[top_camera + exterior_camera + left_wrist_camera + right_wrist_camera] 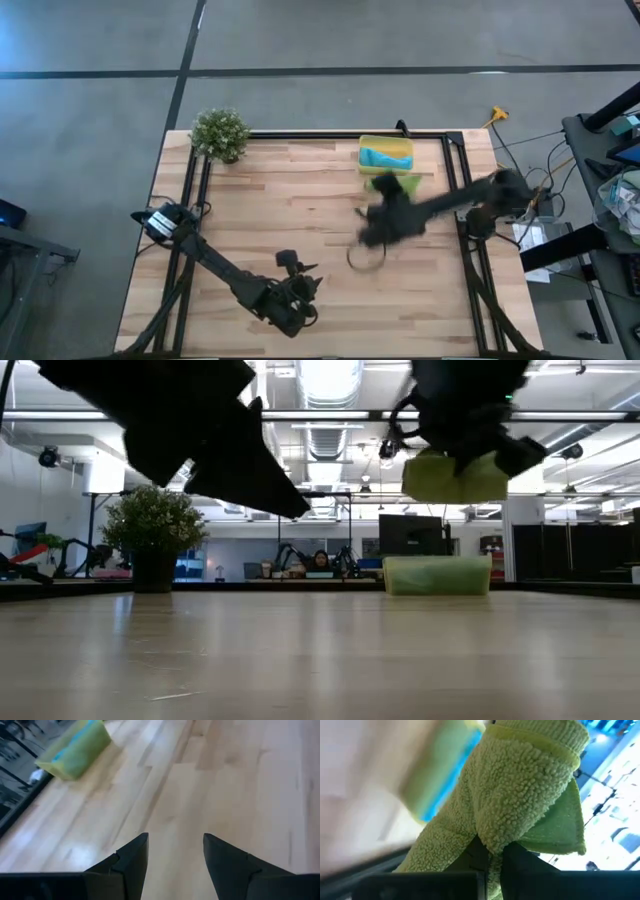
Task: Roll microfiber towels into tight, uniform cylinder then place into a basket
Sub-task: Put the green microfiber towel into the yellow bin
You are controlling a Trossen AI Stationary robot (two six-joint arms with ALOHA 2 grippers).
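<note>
Grey concrete floor (300,40) surrounds the wooden table (300,220). Beyond it, ceiling lights (330,375), desks and a seated person (321,561).

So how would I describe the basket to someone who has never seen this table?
Look at the far edge of the wooden table, to the right of the potted plant. The basket is a small shallow yellow tray there. A blue towel already lies in it, and nothing else on the table is yellow.

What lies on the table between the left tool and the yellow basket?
Nothing: in the left wrist view, only bare wooden table stretches from the open left tool to the yellow basket. The high view agrees.
</note>
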